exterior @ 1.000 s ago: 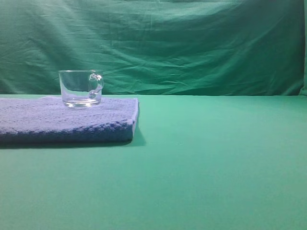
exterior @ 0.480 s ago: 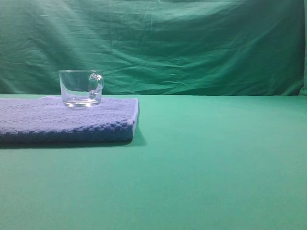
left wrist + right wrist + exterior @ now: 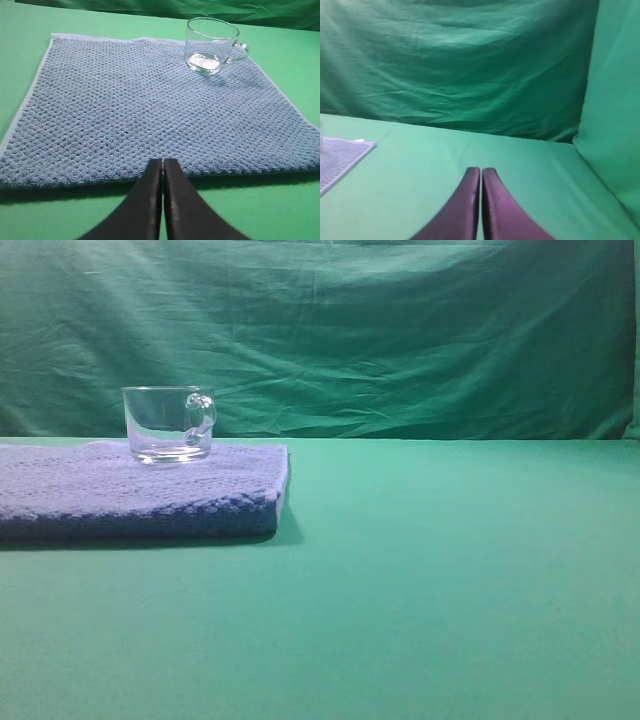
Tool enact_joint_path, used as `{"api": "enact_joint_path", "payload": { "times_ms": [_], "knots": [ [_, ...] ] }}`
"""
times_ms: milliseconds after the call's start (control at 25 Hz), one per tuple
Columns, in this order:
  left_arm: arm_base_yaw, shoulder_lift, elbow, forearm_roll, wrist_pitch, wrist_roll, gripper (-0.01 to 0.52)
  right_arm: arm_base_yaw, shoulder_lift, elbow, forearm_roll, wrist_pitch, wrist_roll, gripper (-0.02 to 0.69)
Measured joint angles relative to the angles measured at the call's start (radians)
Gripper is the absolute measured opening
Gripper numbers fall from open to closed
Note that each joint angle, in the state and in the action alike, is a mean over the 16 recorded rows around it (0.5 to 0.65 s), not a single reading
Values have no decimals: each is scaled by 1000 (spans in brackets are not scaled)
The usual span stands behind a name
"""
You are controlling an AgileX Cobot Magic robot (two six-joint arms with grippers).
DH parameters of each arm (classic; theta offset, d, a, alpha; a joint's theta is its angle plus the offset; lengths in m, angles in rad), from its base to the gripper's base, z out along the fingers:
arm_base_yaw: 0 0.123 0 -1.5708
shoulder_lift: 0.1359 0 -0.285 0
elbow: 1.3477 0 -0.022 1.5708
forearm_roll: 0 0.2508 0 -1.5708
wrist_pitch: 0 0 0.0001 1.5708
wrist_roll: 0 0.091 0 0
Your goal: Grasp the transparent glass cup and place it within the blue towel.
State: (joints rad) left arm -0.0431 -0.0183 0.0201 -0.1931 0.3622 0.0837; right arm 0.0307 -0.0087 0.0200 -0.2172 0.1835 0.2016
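The transparent glass cup (image 3: 168,424) stands upright on the blue towel (image 3: 140,495), near its far right part, handle to the right. In the left wrist view the cup (image 3: 210,46) sits at the towel's (image 3: 140,105) far corner. My left gripper (image 3: 163,161) is shut and empty, its tips at the towel's near edge, well short of the cup. My right gripper (image 3: 481,170) is shut with nothing in it, over bare green table; a corner of the towel (image 3: 340,160) shows at its far left. Neither gripper appears in the exterior view.
Green cloth covers the table (image 3: 450,580) and hangs as a backdrop (image 3: 380,330) behind it. A green side panel (image 3: 615,110) rises at the right of the right wrist view.
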Motion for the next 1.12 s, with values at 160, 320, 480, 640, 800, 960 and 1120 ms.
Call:
{"api": "enact_joint_path", "payload": {
  "times_ms": [160,320,480,640,800,960,1120],
  "knots": [
    [0,0,0,0,0,0,0,-23,0,7,1,70,13,0],
    [0,0,0,0,0,0,0,-26,0,7,2,137,11,0],
    [0,0,0,0,0,0,0,-26,0,7,3,179,7,0],
    [0,0,0,0,0,0,0,-27,0,7,3,196,1,0],
    [0,0,0,0,0,0,0,-27,0,7,3,198,-2,0],
    [0,0,0,0,0,0,0,-27,0,7,3,198,-2,0],
    [0,0,0,0,0,0,0,-27,0,7,3,198,-2,0]
  ]
}}
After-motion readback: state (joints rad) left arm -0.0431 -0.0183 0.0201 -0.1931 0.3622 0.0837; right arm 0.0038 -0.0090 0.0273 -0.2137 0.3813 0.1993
